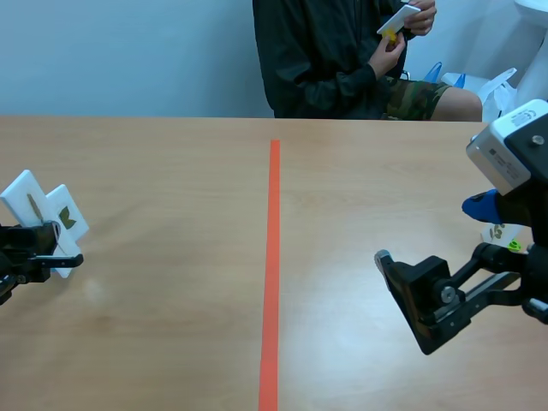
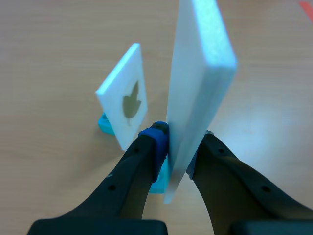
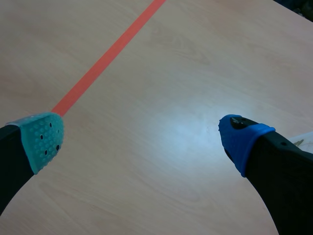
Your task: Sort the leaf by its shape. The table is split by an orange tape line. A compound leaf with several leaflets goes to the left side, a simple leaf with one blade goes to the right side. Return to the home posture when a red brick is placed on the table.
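Left gripper [image 2: 182, 136] sits at the far left of the table [image 1: 171, 325], well left of the orange tape line [image 1: 274, 257], fingers clamped on a white foam card [image 2: 200, 73]. The card stands upright between the pads and is edge-on in the left wrist view, so its printed face can't be read there; can't tell if its lower edge touches the table. Just ahead of that gripper and to one side stands a second leaf card [image 2: 128, 100], white, tilted a little, with an olive-brown single-blade leaf shape on it, set in a cyan stand [image 2: 103, 123] on the wood. The two cards are close but apart. Right gripper [image 3: 142, 139] hangs low over bare table on the right side, jaws wide apart and holding nothing, one teal pad and one blue pad showing, with the tape line running off ahead of it. Behind the right arm a small white card with a green mark [image 1: 507, 238] peeks out, mostly hidden. Across the table sits a person [image 1: 325, 60], whose hands hold a small white card [image 1: 398, 19] with something yellow on it.
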`<state>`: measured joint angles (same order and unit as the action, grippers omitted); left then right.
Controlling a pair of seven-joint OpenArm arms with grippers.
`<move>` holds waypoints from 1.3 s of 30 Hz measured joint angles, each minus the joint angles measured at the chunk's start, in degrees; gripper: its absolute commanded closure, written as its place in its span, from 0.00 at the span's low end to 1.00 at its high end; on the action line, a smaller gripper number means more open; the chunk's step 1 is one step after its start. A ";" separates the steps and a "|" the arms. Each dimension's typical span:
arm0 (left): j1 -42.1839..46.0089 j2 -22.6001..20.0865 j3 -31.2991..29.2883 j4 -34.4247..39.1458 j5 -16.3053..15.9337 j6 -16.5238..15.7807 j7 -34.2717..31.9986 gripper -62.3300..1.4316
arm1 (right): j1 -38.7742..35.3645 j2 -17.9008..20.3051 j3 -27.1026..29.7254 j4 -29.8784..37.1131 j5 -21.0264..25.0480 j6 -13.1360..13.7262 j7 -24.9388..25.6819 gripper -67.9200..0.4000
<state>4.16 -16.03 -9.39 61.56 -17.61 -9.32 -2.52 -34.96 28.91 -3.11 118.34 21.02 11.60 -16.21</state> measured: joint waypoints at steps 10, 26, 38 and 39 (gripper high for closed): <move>-1.14 0.00 0.33 -3.96 -3.02 1.20 -2.10 0.87 | 0.00 0.00 0.00 0.00 0.00 0.00 -0.02 0.00; -0.85 -1.31 0.37 -3.96 -3.48 1.44 -2.49 0.52 | 0.00 0.00 0.00 0.00 0.00 0.00 -0.02 0.00; -0.13 -4.33 0.37 -1.92 -3.93 0.33 -5.01 0.00 | 0.00 0.00 0.00 0.00 0.00 0.00 0.00 0.00; 0.37 -4.35 0.37 -0.48 -3.96 0.33 -4.96 0.00 | 0.00 0.00 0.00 0.00 0.00 0.00 -0.02 0.00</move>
<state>4.54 -20.38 -9.02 61.08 -21.56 -8.99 -7.49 -34.96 28.91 -3.11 118.34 21.02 11.60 -16.23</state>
